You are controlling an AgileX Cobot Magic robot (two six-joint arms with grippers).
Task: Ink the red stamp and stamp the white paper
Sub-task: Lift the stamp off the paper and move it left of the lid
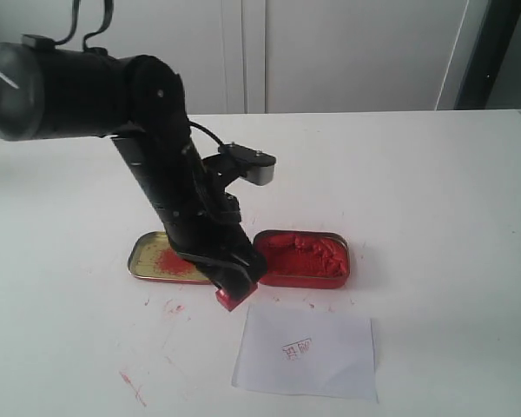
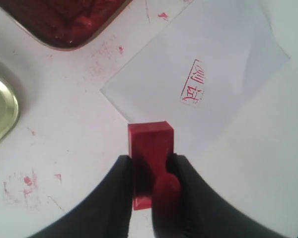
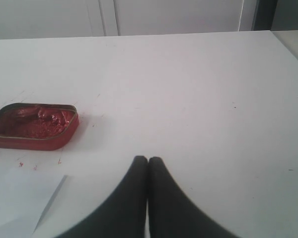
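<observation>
My left gripper [image 2: 149, 159] is shut on the red stamp [image 2: 150, 144], whose oblong base points down at the table. In the exterior view the stamp [image 1: 232, 298] hangs just left of the white paper's top corner. The white paper [image 1: 306, 349] lies at the front and carries a small red imprint [image 1: 298, 350]; the left wrist view shows that imprint [image 2: 194, 84] on the paper [image 2: 213, 54]. The red ink tin [image 1: 302, 258] sits open behind the paper. My right gripper [image 3: 148, 159] is shut on nothing, over bare table to the right of the tin [image 3: 34, 126].
The gold tin lid [image 1: 163, 257] with a red smear lies left of the ink tin, partly behind the left arm [image 1: 169, 182]. Red ink smudges [image 1: 132, 384] mark the white table near the front left. The paper's corner [image 3: 20, 198] shows in the right wrist view.
</observation>
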